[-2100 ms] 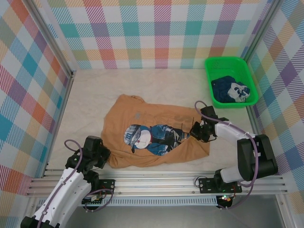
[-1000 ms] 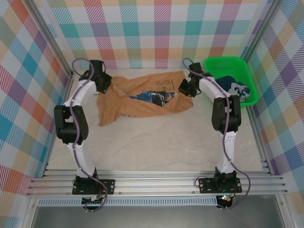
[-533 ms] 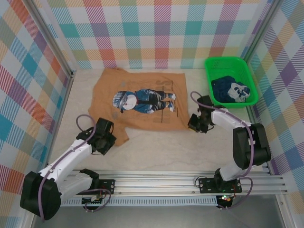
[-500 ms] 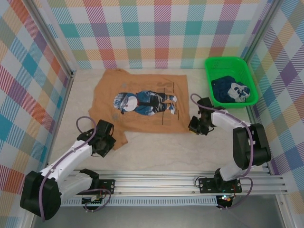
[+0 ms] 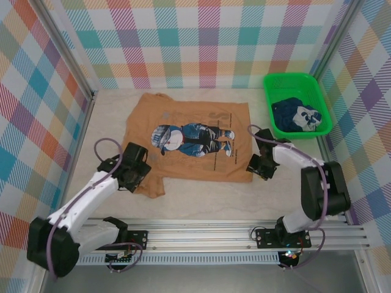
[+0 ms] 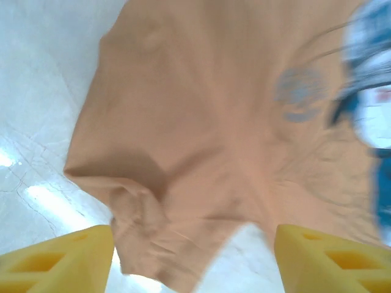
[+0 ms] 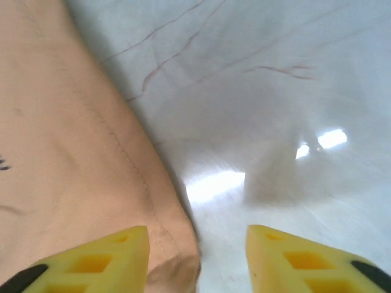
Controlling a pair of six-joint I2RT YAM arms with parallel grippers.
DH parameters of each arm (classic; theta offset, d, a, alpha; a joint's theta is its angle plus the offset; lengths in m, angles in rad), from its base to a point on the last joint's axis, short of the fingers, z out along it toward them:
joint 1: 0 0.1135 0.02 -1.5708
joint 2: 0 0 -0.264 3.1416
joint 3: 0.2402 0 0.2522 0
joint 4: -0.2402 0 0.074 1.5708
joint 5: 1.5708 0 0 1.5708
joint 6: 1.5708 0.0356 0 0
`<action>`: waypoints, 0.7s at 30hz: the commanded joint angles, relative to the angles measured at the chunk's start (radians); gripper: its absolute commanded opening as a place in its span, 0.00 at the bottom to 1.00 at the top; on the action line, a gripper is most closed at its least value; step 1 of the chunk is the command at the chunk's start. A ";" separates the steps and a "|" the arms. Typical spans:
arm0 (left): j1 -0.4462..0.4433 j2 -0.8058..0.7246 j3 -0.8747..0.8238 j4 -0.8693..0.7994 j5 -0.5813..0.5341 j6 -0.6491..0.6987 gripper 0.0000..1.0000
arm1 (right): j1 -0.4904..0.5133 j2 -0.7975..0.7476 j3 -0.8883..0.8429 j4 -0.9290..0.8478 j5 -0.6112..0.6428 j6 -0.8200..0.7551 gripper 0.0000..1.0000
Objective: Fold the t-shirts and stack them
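— Tan shirt (image 5: 183, 163): where does it lie?

— Spread flat and print up on the pale table (image 5: 201, 204), in the middle and toward the far side. Its collar points left and its hem runs down the right.

— Any writing on it?

— A blue and white cartoon figure (image 5: 192, 139) lies across the chest, head to the left. The thin dark lettering beside it is too small to read. From the left wrist, a round grey-blue mark (image 6: 299, 94) shows only as a blur.

— And the hands, from the left?

— The left gripper (image 6: 194, 244) sits over the near-left sleeve. Its yellow fingers (image 6: 55, 259) are spread wide and hold nothing, and the sleeve's edge lies loose on the table between them. The right gripper (image 7: 197, 235) is at the near-right hem corner with its jaws parted. The corner lies by the left finger, unpinched.

— The other shirt?

— The navy shirt (image 5: 296, 116) is bunched in a green basket (image 5: 290, 76) in the far-right corner. Its white print is crumpled and I cannot read it.

— Room to move?

— A narrow bare strip runs between the sleeves and the checked left wall (image 5: 43, 122). A broad band of table lies between the shirt's near edge and the metal rail (image 5: 201, 235). On the right there is a gap between the hem and the basket.
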State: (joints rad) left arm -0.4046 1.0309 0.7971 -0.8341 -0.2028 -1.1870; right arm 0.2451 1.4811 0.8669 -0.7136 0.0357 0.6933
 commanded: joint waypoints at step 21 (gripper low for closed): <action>0.354 1.182 0.911 0.229 0.167 0.288 0.09 | 0.066 0.785 0.882 -0.077 -0.241 -0.001 0.15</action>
State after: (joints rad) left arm -0.0784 2.2810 1.7908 -0.5556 -0.0185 -0.9348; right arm 0.2829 2.2471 1.7374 -0.6434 -0.1734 0.7170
